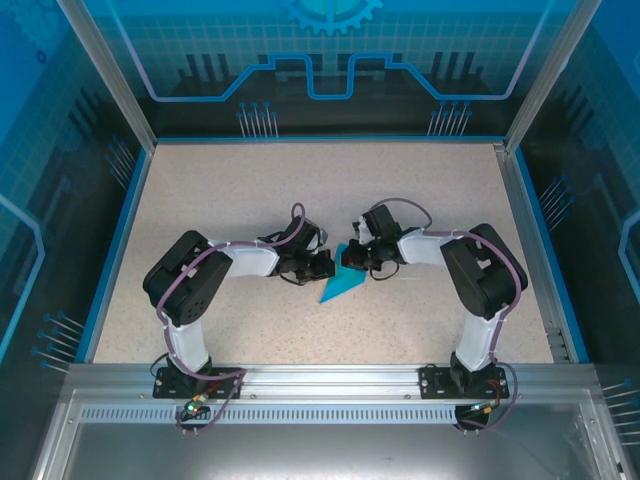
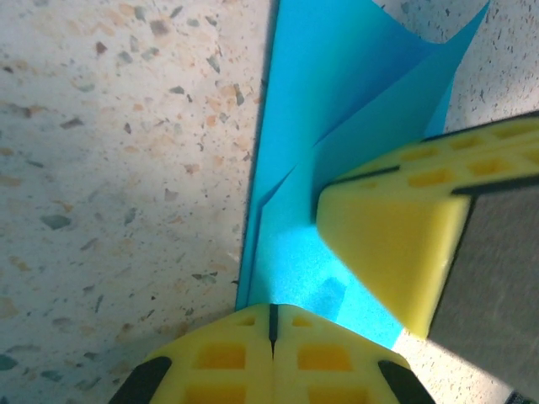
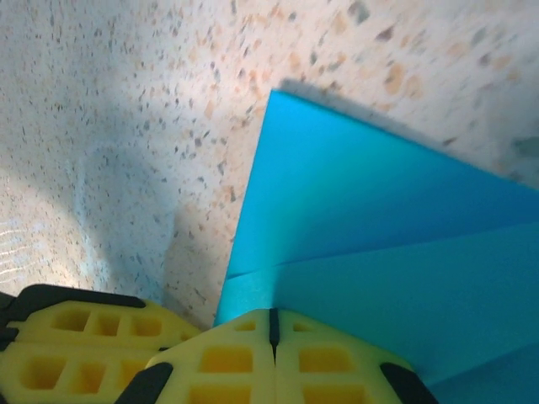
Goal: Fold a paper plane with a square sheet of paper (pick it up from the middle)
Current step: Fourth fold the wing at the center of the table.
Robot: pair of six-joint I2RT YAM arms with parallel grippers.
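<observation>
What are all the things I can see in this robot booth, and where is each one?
paper sheet: one, bright cyan, partly folded, mid-table between the two grippers
table: one, speckled beige with a blue rim, under everything
wall panels: several, blue-tinted with line patterns, on the left, back and right sides
metal rail: one, silver, along the near edge, carrying both arm bases
left arm: one, black and white, reaching in from the near left
right arm: one, black and white, reaching in from the near right
left gripper: one, yellow fingers, shut, tips at the paper
right gripper: one, yellow fingers, shut, tips at the paper
</observation>
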